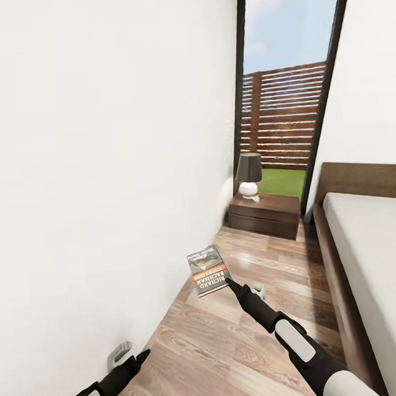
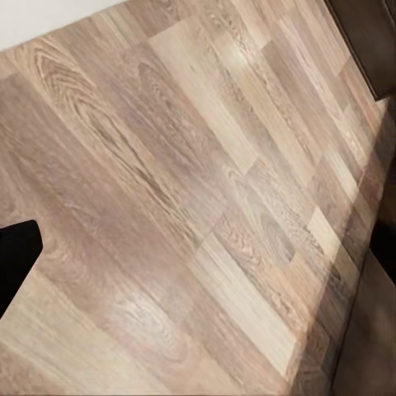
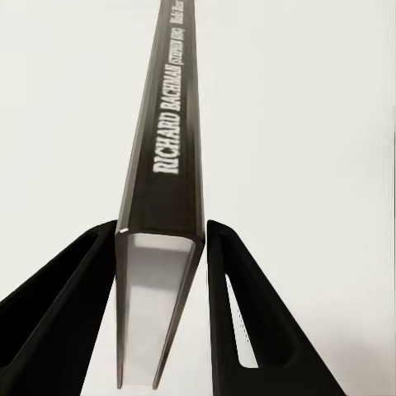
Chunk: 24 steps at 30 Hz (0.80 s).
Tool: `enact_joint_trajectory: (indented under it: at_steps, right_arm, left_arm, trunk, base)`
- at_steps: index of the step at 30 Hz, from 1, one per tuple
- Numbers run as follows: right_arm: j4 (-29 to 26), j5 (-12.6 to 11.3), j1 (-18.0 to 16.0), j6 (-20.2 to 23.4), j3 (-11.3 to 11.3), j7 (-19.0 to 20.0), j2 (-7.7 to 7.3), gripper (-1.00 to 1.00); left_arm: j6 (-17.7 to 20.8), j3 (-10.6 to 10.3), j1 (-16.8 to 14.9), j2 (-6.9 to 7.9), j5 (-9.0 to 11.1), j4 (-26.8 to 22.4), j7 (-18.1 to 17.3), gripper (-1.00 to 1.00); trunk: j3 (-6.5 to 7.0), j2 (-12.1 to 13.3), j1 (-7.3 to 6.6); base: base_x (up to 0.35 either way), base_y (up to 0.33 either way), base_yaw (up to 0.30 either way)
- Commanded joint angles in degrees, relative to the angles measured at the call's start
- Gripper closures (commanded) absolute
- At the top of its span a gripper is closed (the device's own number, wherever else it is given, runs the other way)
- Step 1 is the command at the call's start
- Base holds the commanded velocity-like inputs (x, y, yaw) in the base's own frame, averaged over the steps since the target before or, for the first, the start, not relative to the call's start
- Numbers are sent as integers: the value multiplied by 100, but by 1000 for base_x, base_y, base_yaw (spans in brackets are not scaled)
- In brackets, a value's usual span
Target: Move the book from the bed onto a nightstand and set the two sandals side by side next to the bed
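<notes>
Right wrist view: right gripper (image 3: 161, 239) pinches the book (image 3: 165, 165) by its end; thin hold could slip before the nightstand (image 1: 264, 214), upper middle.

Left gripper (image 1: 127, 357), lower left: state unclear.

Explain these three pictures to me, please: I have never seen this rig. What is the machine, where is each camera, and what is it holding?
This is a simulated two-armed robot on wheels, steered by a person. The large picture comes from a camera on its head, looking down over both arms in a narrow passage between a white wall and the bed. Ahead stands a dark nightstand bearing a lamp, before a tall window.

The other two pictures come from cameras on the wrists. The right gripper is shut on the book, fingers pinching its two covers, spine lettering reading "RICHARD BACHMAN". The left wrist camera looks down at the wood-plank floor; the left gripper hangs low near the wall, seemingly empty, though whether it is open is unclear.
</notes>
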Motion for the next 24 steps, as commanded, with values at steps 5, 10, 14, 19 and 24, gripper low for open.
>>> enact_joint_trajectory:
  at_steps: [5,10,14,19,24]
  right_arm:
    - [-1,-72,-6,27,19,9,-4,100]
    - [-2,-72,-7,27,20,9,-4,100]
    - [-2,-72,-6,27,19,9,-4,100]
    - [-2,-72,-7,27,18,9,-4,100]
    - [-2,-72,-6,27,18,9,-4,100]
  left_arm:
    - [-10,46,-3,1,-34,6,-21,-100]
    - [-10,46,-3,1,-34,6,-20,-100]
    - [-10,46,-3,1,-34,6,-20,-100]
    - [-10,46,-3,1,-34,6,-20,-100]
    - [-10,46,-3,1,-34,6,-20,-100]
  trunk:
    - [-6,-3,1]
    - [-6,-3,1]
    - [-6,-3,1]
    - [-6,-3,1]
    - [-6,-3,1]
  base:
    - [181,89,-182]
    - [181,90,-174]
    - [181,90,-171]
    - [181,60,-170]
    - [175,18,-170]
